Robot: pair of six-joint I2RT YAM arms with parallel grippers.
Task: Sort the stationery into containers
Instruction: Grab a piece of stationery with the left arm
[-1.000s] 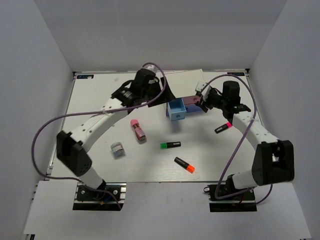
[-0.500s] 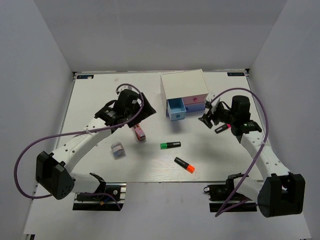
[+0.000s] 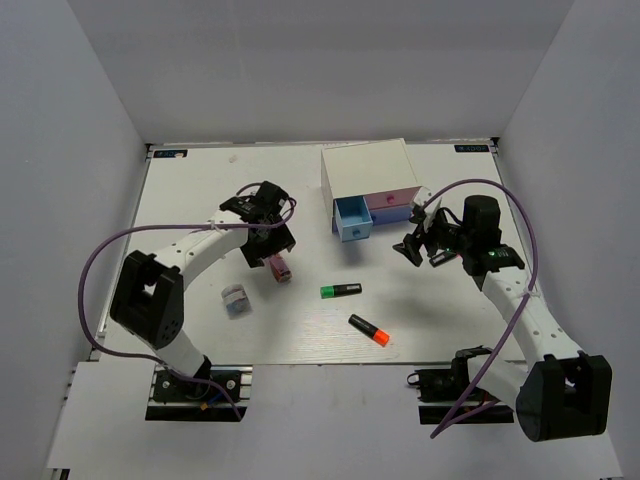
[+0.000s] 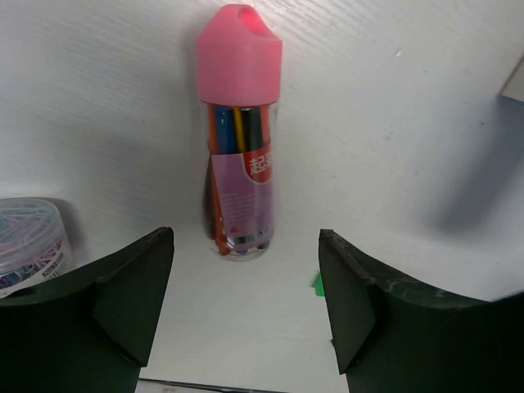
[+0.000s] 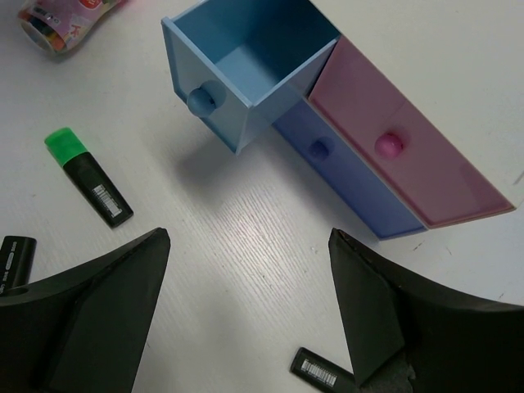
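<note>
Pink-capped clear tube of pens (image 4: pixel 237 139) sits lined up between your left gripper (image 4: pixel 246 246) fingers.
Jaws wide, nothing held, tube lying flat; your right gripper (image 5: pixel 250 237) hangs wide and empty by the pulled-out light-blue drawer (image 5: pixel 246 74), open to receive.

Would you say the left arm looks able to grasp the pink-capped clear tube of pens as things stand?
Probably yes: the open left pincer faces the pink-capped clear tube of pens, which lies uncovered just ahead, centred between the fingers.
</note>
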